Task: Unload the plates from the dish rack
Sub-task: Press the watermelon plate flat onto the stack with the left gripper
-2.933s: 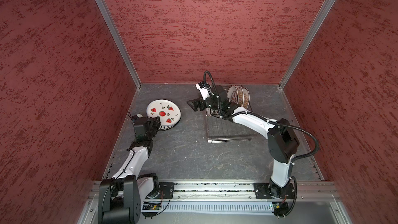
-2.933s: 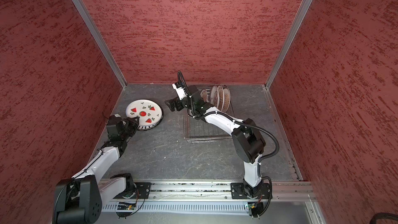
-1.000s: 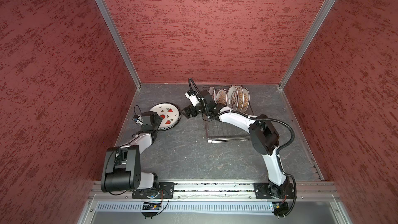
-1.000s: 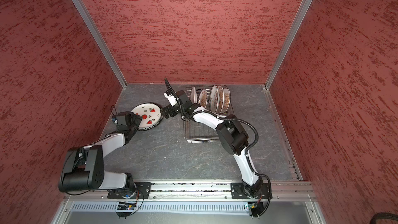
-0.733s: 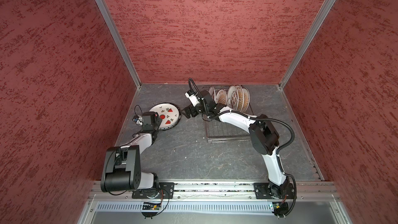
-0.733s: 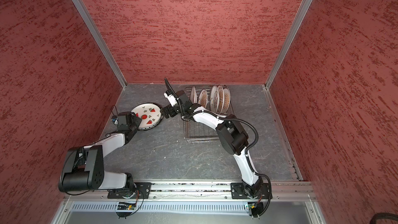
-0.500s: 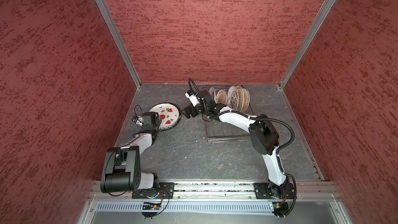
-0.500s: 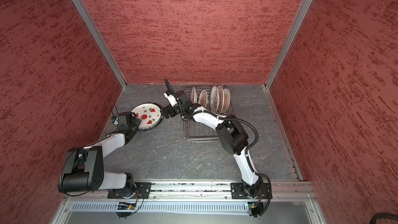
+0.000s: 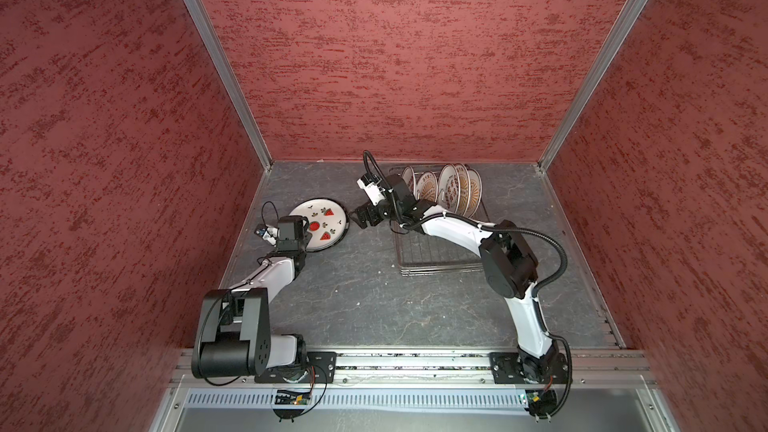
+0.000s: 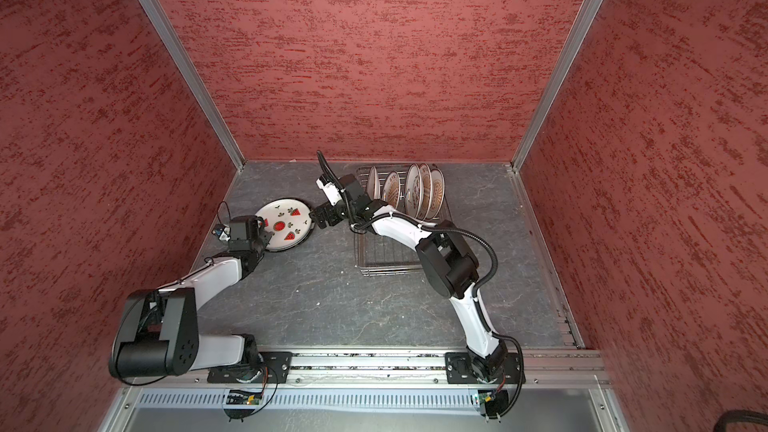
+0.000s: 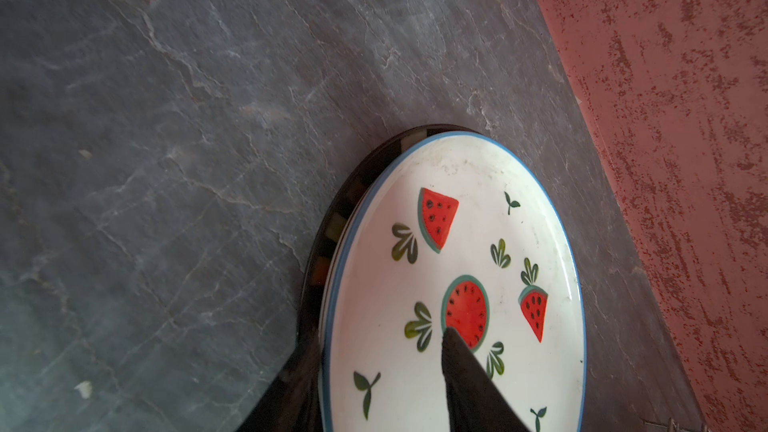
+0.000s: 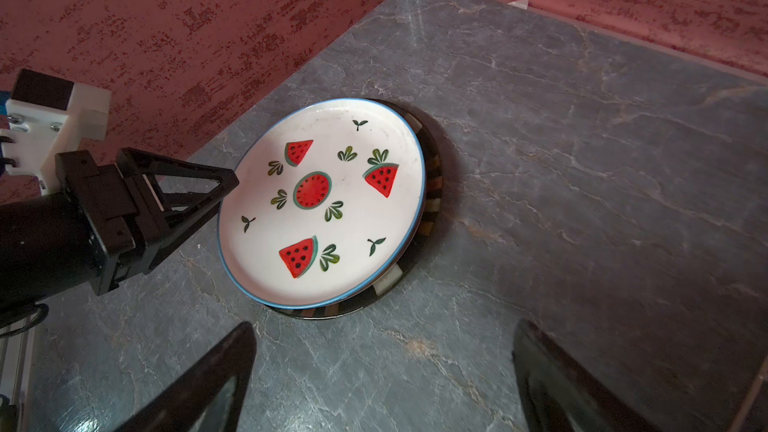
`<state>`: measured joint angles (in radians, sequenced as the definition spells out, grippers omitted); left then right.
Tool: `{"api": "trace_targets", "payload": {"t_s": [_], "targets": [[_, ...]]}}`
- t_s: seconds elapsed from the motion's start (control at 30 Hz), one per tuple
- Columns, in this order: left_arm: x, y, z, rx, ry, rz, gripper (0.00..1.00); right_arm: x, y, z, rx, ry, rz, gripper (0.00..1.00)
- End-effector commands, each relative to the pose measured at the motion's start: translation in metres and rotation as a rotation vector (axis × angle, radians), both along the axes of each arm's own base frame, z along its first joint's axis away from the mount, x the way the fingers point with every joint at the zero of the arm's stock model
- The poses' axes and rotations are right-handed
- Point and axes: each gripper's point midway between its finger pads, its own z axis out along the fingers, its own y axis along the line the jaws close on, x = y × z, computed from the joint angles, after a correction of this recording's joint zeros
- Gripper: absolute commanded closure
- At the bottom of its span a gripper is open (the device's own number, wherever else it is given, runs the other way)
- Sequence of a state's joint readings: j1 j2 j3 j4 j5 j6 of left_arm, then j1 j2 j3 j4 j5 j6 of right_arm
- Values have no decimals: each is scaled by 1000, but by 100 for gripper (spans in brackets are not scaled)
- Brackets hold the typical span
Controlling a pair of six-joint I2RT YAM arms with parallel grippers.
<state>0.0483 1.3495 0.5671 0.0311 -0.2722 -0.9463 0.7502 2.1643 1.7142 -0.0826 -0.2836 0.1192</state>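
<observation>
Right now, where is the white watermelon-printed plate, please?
In both top views the watermelon plate lies atop a dark-rimmed plate, left of the silver wire rack, by the left claw.

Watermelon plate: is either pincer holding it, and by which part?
The right pincer is open and empty. The left pincer is above the watermelon plate; it is not gripping it.

The left arm (image 9: 272, 274) was stretched low and forward, the left gripper (image 12: 227, 192) with its jaws half closed — they clamped nothing. The right arm (image 9: 453, 231) was extended across the middle, elbow bent, the right gripper (image 12: 386, 326) angled downward — jaws spread wide.
</observation>
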Motion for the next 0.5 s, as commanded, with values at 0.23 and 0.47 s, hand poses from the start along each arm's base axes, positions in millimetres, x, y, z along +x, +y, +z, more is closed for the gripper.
{"api": "trace_targets", "payload": {"t_s": [0.23,0.47], "targets": [[-9,-4,53,136,-112,1,20,-2,7,45,13,-109,7,3],[-24,-15,85,162,-227,-72,11,-20,3,86,38,-217,14,3]]}}
